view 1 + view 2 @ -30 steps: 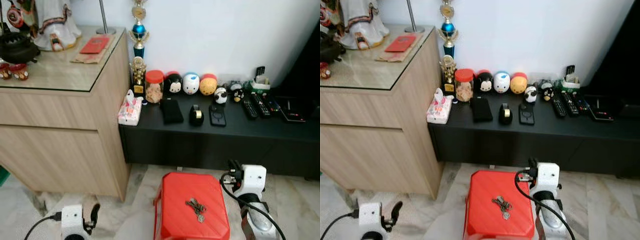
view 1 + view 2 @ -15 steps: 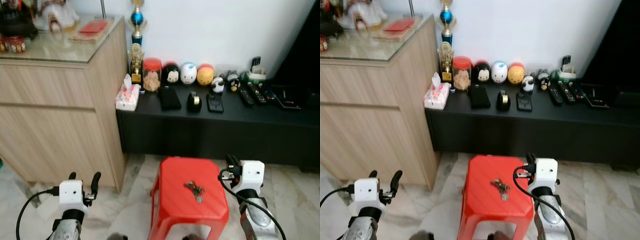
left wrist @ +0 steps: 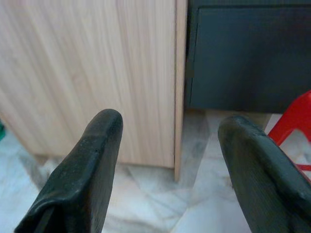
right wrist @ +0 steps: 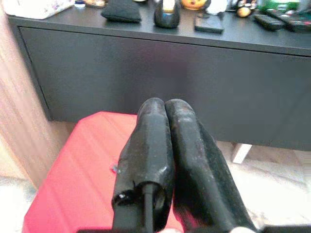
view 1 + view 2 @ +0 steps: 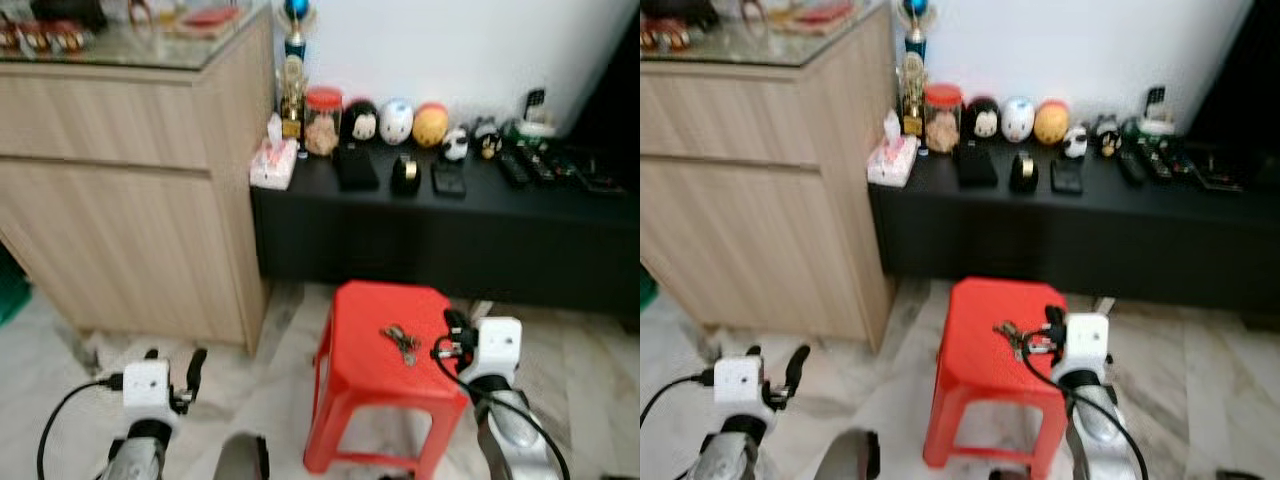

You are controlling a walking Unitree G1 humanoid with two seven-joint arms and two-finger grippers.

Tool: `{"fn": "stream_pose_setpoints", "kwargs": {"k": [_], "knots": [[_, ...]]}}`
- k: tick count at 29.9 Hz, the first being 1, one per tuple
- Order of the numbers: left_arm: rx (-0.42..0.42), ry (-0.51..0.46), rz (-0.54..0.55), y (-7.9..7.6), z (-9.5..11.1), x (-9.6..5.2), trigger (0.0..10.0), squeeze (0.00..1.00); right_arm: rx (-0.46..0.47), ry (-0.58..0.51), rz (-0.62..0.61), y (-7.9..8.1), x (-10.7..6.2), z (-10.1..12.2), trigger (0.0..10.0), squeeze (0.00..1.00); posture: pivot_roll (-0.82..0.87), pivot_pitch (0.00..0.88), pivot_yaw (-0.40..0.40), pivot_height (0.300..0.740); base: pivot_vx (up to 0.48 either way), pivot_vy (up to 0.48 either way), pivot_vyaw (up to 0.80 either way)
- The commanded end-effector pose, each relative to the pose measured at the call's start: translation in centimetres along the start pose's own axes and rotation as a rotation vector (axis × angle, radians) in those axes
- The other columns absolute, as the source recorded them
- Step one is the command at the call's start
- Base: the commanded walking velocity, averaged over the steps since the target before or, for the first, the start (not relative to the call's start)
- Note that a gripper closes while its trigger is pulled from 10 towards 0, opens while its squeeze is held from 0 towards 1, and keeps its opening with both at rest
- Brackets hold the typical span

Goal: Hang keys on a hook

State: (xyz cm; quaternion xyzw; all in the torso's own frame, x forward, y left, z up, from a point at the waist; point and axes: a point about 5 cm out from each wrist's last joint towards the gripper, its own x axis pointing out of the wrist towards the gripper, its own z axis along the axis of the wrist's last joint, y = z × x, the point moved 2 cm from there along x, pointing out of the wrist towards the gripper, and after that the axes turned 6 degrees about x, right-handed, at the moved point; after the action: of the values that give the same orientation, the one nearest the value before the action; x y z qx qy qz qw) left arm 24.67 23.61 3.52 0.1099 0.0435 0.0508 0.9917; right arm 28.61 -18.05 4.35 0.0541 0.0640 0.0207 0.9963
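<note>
Keys lie on red stool; right gripper (fingers pressed together) alongside.

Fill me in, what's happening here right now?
The keys lie on the red stool, not picked up yet. The right gripper sits at the stool's right edge beside them, fingers shut and empty. The left gripper is low by the wooden cabinet, fingers open.

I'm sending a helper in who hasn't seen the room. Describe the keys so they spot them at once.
Look at the red plastic stool on the marble floor before the long black cabinet. The keys lie on its seat: a small metallic bunch, the one thing lying there, beside the right end effector.
</note>
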Motion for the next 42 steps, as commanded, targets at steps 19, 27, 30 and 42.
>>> {"fn": "stream_pose_setpoints", "kwargs": {"k": [19, 27, 30, 42], "knots": [[0.001, 0.004, -0.031, -0.07, 0.65, 1.00, 10.0, 0.00, 0.008, -0.002, -0.005, 0.10, 0.50, 0.36, 10.0, 0.00, 0.03, 0.000, -0.068, 0.625, 0.273, 0.000, 0.17], [0.002, 0.005, -0.039, -0.23, 0.64, 1.03, 10.0, 0.00, 0.015, 0.018, -0.034, -0.04, 0.69, -0.01, 10.0, 0.00, 0.03, 0.000, -0.071, 0.625, 0.359, 0.000, 0.00], [0.003, 0.005, -0.040, -0.25, 0.64, 1.04, 10.0, 0.00, 0.017, 0.026, -0.045, -0.23, 0.64, -0.19, 10.0, 0.00, 0.03, 0.000, -0.070, 0.625, 0.355, 0.000, 0.00], [0.000, 0.007, -0.041, -0.23, 0.55, 0.94, 10.0, 0.00, 0.028, 0.021, -0.046, -0.22, 0.52, -0.18, 10.0, 0.00, 0.03, 0.000, -0.069, 0.625, 0.023, 0.000, 0.00]]}}
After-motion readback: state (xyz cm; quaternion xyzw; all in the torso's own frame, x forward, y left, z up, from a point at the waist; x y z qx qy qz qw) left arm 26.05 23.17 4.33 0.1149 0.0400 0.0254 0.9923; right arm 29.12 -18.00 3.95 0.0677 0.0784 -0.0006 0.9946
